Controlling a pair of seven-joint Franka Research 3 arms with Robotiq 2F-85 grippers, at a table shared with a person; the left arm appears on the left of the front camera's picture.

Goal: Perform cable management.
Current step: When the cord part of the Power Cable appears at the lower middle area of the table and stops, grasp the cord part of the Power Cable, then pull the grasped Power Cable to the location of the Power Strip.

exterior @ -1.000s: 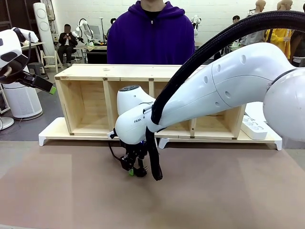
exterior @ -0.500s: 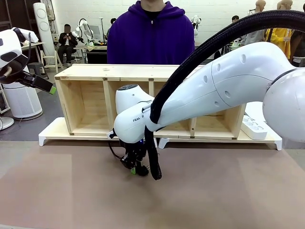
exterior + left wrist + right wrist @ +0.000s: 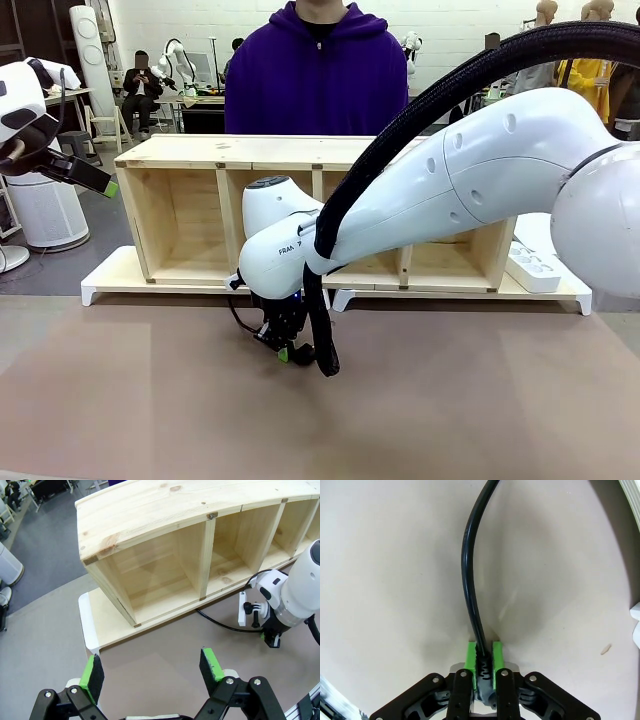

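While the arm barely moved over the last sec, the right hand (image 3: 483, 652) went from jaws partly apart to clamped tight on the cable (image 3: 470, 580), so the big change was the grab itself. Wrist cam showed the ribbed bit near the cable's end squeezed between the green pads (image 3: 470, 655), w/ the rest of the cord bending up and away over the worktop (image 3: 480, 400). The hand also sat in about the same spot as a sec before, imo.

What that meant for the task: pick looked done and the cable was secured at one end, but routing/tidying hadn't started afaict. The rest of the cable lay on the worktop, curving back toward the front of the shelf (image 3: 190, 150). Couldn't tell where the far end went. Left hand (image 3: 152, 667) hung high off to the left, jaws wide apart w/ nothing in them, well apart from the cable.

Surface: plain brownish matte worktop, no clutter near the grip, so the cord prob slides easy. The wooden shelf w/ open cubbies stood across the far side on a white base (image 3: 110, 282), w/ a white power strip (image 3: 533, 268) at its right end. A person (image 3: 316, 80) in a purple hoodie stood right behind it. Bkgd was a busy lab room w/ grey floor, desks and ppl farther off.
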